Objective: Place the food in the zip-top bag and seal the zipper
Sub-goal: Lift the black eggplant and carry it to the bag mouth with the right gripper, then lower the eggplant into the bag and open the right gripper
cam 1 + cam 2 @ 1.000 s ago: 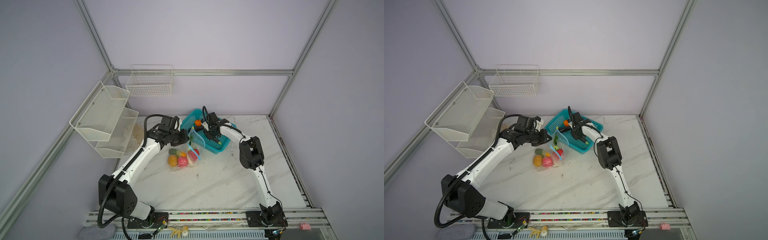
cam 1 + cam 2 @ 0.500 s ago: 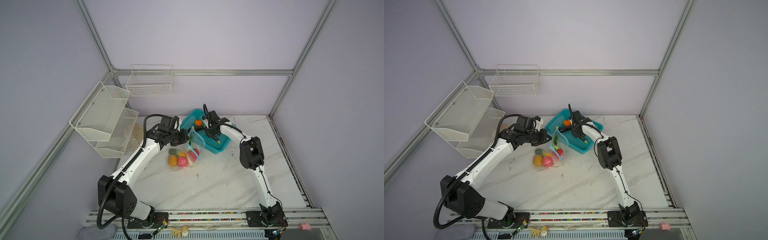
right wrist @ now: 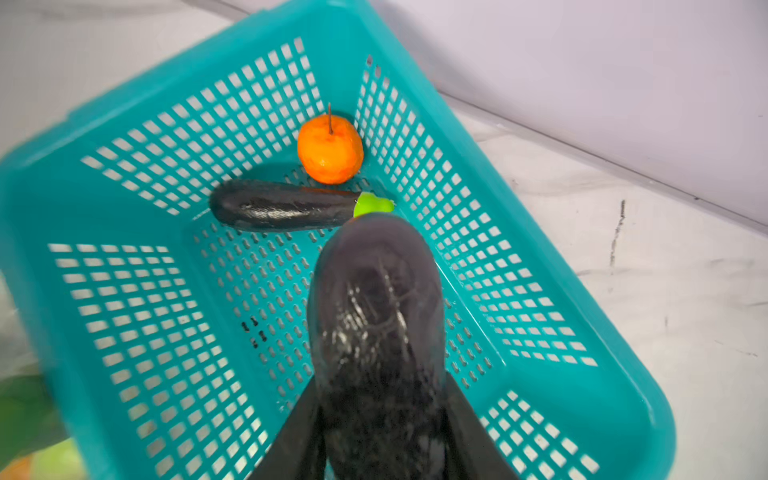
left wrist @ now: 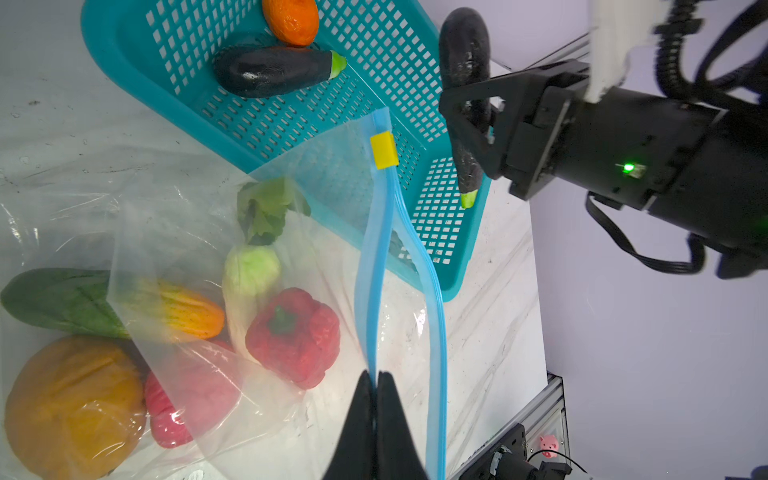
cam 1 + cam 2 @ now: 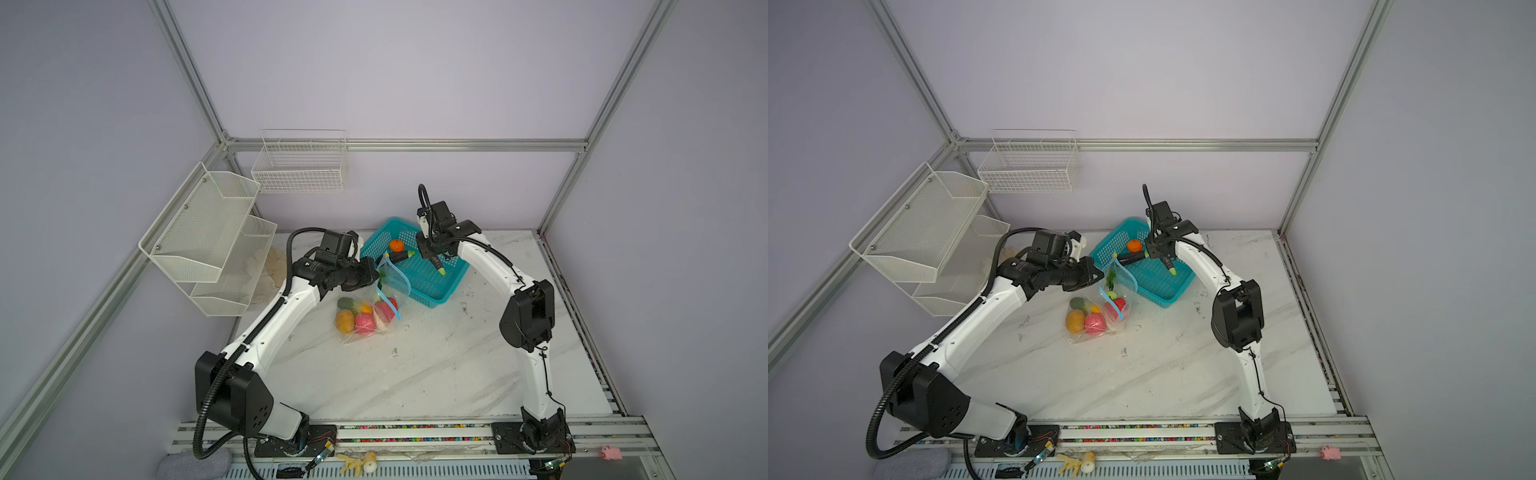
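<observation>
The left pincer [image 4: 376,392] is closed tight on the zipper [image 4: 374,257], pinching one lip of the light-blue strip and holding the mouth of the zip-top bag [image 5: 376,307] up off the desk [image 5: 415,374]. The other lip bows away, so the mouth gapes toward the teal basket [image 4: 124,83], with the yellow slider [image 4: 384,150] at the strip's far end. The bag's lower part lies on the desk just in front of the basket and holds a red pepper [image 4: 293,334], a pink piece [image 4: 183,399], a round orange-yellow piece [image 4: 70,407], a green leaf [image 4: 54,299] and a pale green-white vegetable [image 4: 249,270]. The right pincer [image 3: 378,415] is partly closed around a dark purple eggplant [image 3: 376,332], gripping its middle – the green stem end points down over the basket, just beside the raised bag mouth. In the basket lie a second eggplant [image 3: 282,205] and an orange [image 3: 330,149], touching each other.
</observation>
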